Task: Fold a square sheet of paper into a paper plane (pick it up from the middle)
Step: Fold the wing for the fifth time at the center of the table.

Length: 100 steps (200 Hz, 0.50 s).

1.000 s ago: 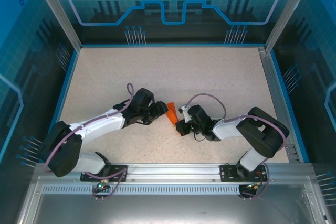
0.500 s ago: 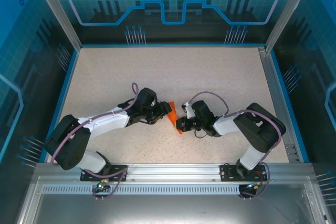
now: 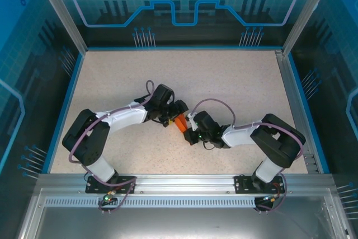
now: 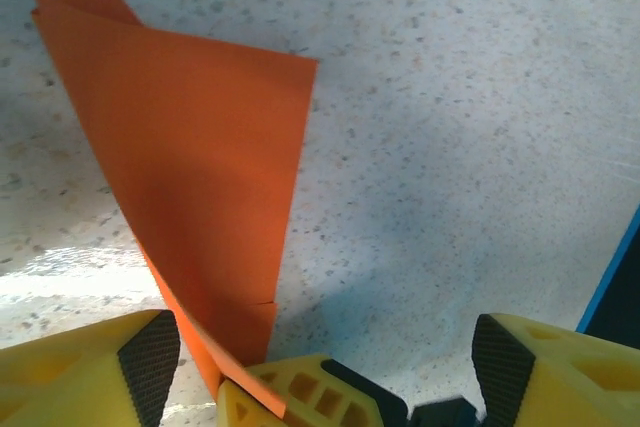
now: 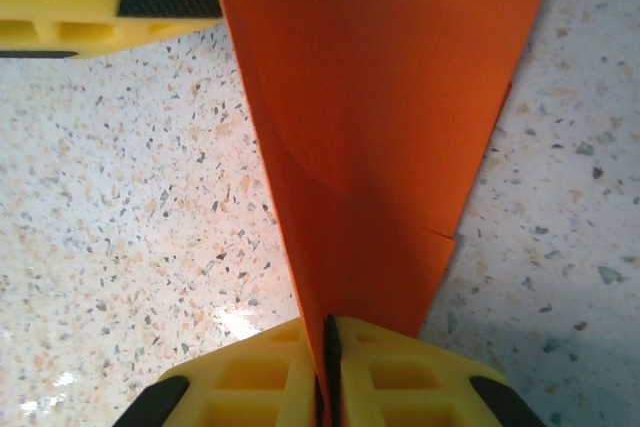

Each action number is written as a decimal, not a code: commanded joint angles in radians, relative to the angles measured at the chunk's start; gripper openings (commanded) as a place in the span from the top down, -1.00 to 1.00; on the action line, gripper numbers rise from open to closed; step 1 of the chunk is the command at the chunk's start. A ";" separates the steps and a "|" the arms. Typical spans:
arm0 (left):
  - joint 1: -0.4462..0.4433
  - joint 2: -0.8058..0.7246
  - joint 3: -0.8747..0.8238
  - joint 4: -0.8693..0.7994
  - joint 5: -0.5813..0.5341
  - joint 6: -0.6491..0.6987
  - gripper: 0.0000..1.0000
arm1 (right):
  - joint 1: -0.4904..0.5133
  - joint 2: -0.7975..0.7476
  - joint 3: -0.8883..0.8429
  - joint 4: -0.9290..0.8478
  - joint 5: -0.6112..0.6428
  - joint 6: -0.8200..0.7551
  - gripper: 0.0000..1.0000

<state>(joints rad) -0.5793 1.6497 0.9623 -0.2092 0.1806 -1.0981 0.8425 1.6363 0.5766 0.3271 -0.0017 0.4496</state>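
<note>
The square sheet of paper (image 5: 380,127) is folded into a narrow orange wedge with a centre ridge, shaped like a paper plane. It stands on edge on the speckled table at mid-front (image 3: 180,123). My right gripper (image 5: 328,352) is shut on the ridge at the wedge's narrow end. My left gripper (image 4: 320,347) is open wide above the wider end, its left finger (image 4: 90,367) beside the paper (image 4: 190,167). The right gripper's yellow fingers (image 4: 310,392) sit beyond the left jaws. From above, the left gripper (image 3: 174,111) and right gripper (image 3: 189,131) meet at the paper.
Blue rails border the speckled table (image 3: 184,76), and a metal rail (image 3: 179,186) runs along the near edge. Both arms bend inward toward the middle. Open table lies behind the grippers.
The left arm has swung right and toward the far edge, over the paper, and its jaws have opened wider. The right gripper has shifted slightly left with the paper, which shows less from above.
</note>
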 commanded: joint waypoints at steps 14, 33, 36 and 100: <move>0.021 0.047 0.023 -0.133 0.004 -0.034 -0.44 | 0.063 -0.017 -0.004 -0.124 0.165 -0.094 0.74; 0.023 0.043 0.019 -0.136 -0.002 -0.038 -0.29 | 0.082 -0.033 -0.004 -0.124 0.205 -0.109 0.72; 0.023 0.041 0.018 -0.137 -0.003 -0.037 -0.26 | 0.084 -0.036 -0.004 -0.123 0.206 -0.113 0.72; 0.025 0.047 0.026 -0.145 -0.003 -0.029 0.49 | 0.112 -0.107 0.013 -0.167 0.207 -0.163 0.52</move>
<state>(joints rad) -0.5606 1.6905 0.9642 -0.3172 0.1791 -1.1248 0.9360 1.5753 0.5777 0.2222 0.1841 0.3229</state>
